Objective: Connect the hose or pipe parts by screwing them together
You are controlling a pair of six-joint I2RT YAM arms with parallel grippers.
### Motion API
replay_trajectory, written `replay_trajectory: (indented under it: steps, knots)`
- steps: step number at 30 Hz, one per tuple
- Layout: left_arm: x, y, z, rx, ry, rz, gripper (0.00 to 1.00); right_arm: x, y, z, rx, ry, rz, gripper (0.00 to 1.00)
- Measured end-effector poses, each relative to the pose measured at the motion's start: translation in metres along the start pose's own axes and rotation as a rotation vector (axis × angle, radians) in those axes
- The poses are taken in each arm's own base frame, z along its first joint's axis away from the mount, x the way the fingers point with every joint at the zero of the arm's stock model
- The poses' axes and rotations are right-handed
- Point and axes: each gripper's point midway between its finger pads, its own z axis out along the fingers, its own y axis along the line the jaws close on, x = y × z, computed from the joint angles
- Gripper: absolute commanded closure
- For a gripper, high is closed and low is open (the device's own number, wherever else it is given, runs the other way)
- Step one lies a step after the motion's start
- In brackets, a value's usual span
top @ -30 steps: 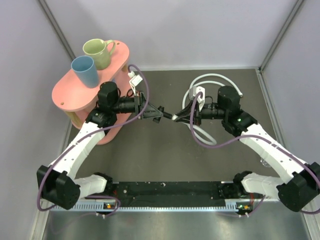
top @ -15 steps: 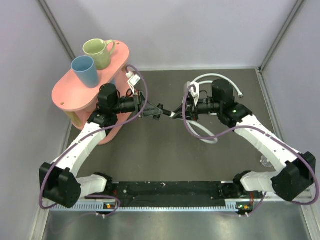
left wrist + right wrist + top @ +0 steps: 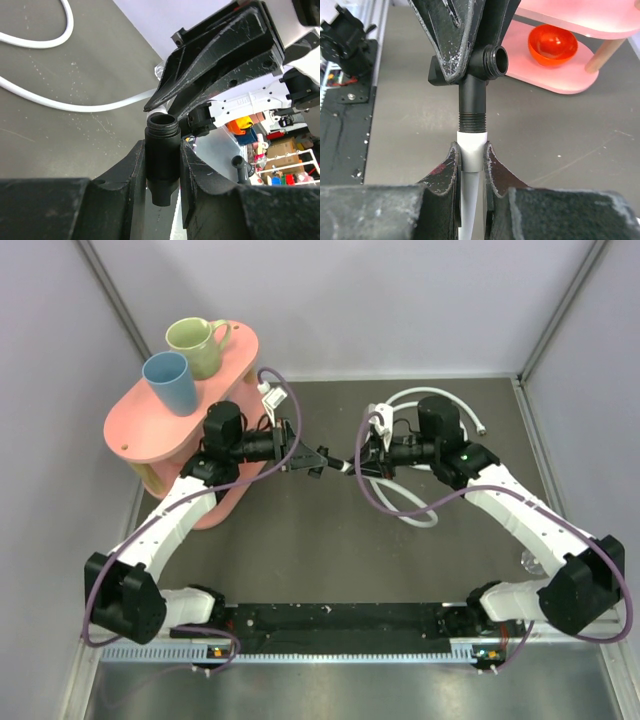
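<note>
The left gripper (image 3: 162, 147) is clenched on a black T-shaped connector (image 3: 162, 157), its two fingers pressed against the sides of the short barrel. The right gripper (image 3: 471, 150) is clamped on the white end of the hose (image 3: 471, 142), which sticks out between its fingers.

In the right wrist view that white end butts straight against the threaded end of the connector (image 3: 472, 100). Whether any thread has caught cannot be told.

From above, the left gripper (image 3: 305, 458) and the right gripper (image 3: 362, 462) point at each other above the table (image 3: 330, 550). They sit about midway between its left and right edges and nearer the far edge than the near one. The connector (image 3: 318, 460) is in the small gap between them, off the surface.

The rest of the hose (image 3: 420, 397) lies in loops on the table on the right gripper's side, toward the far right corner, partly under that arm.

A pink stand (image 3: 135, 430) fills the far left corner, just behind the left arm's wrist. A green mug (image 3: 195, 348) and a blue cup (image 3: 172, 385) sit on top of it. Purple cables (image 3: 84, 615) loop off both arms, and one arcs over the table beside the hose.

Only the right wrist view shows the orange bowl on the stand's lower shelf. It also shows an open threaded side port on the connector. The left wrist view shows the open top of the connector's barrel, with the right gripper's fingers close above it. Behind them, two runs of hose (image 3: 50, 102) lie on the table.
</note>
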Motion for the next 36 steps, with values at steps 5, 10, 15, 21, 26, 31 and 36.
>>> replay_trajectory:
  steps: [5,10,15,21,26,31,36]
  knots:
    - [-0.001,0.009,0.005,-0.034,0.02,-0.051,1.0,0.007,-0.007,-0.001,0.034,0.04,-0.059,1.0]
    - [-0.003,0.011,0.007,-0.068,0.029,-0.068,1.0,0.009,-0.011,0.0,0.055,0.053,-0.082,1.0]
    - [-0.004,0.01,0.008,-0.061,0.021,-0.066,1.0,0.006,-0.01,0.0,0.057,0.043,-0.058,1.0]
    - [-0.001,0.006,0.005,-0.054,0.014,-0.052,1.0,0.006,-0.006,0.001,0.036,0.034,-0.035,1.0]
    - [0.002,-0.003,0.001,-0.026,0.023,0.0,1.0,0.001,0.004,0.002,-0.012,0.012,-0.006,1.0]
    - [0.005,-0.013,-0.003,0.02,0.041,0.095,1.0,-0.005,0.013,0.002,-0.083,-0.008,0.046,1.0]
    - [0.01,-0.024,-0.008,0.077,0.065,0.215,1.0,-0.009,0.026,0.002,-0.166,-0.03,0.089,1.0]
